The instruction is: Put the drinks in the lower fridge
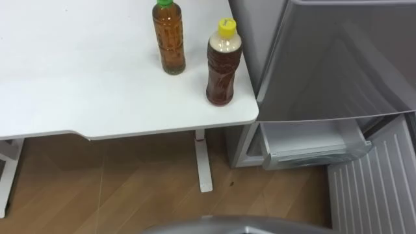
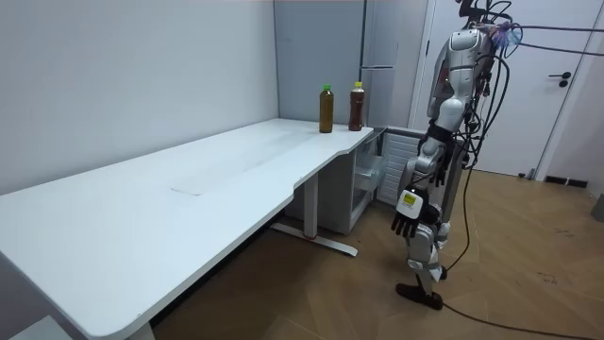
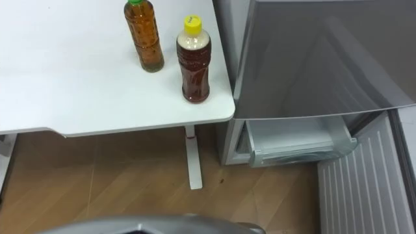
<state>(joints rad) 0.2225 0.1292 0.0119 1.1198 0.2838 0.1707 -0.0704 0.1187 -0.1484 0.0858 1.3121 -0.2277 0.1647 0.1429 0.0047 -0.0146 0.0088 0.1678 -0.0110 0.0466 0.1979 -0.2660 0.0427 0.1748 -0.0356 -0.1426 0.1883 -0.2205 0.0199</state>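
White tabletop (image 1: 78,78) beside a grey fridge (image 1: 338,58), over a brown wood-plank floor (image 1: 117,188); head views from above, with a room view from the side.

Task objects: two drink bottles stand upright near the tabletop's far right corner, the corner next to the fridge. (a) Clear plastic bottle of amber tea with a green cap (image 1: 169,39), standing farther in from the right edge. (b) Clear plastic bottle of dark brown drink with a pale upper band and a yellow cap (image 1: 224,65), close to the right edge and nearer the robot. The two stand near each other without touching, and neither is held.

Surroundings: the fridge stands just beyond the tabletop's right edge. Its lower compartment is open, with a pale plastic drawer (image 1: 312,143) showing below the grey front. The lower door's ribbed white inner face (image 1: 377,188) is swung out at the lower right. A white table leg (image 1: 203,162) descends from under the right end of the tabletop to the floor.

Robot: in the room view it stands on the floor off the tabletop's far end, facing the fridge and the bottles. The left hand (image 2: 408,219) hangs low beside the legs, fingers loose and apart, empty and well apart from both bottles.
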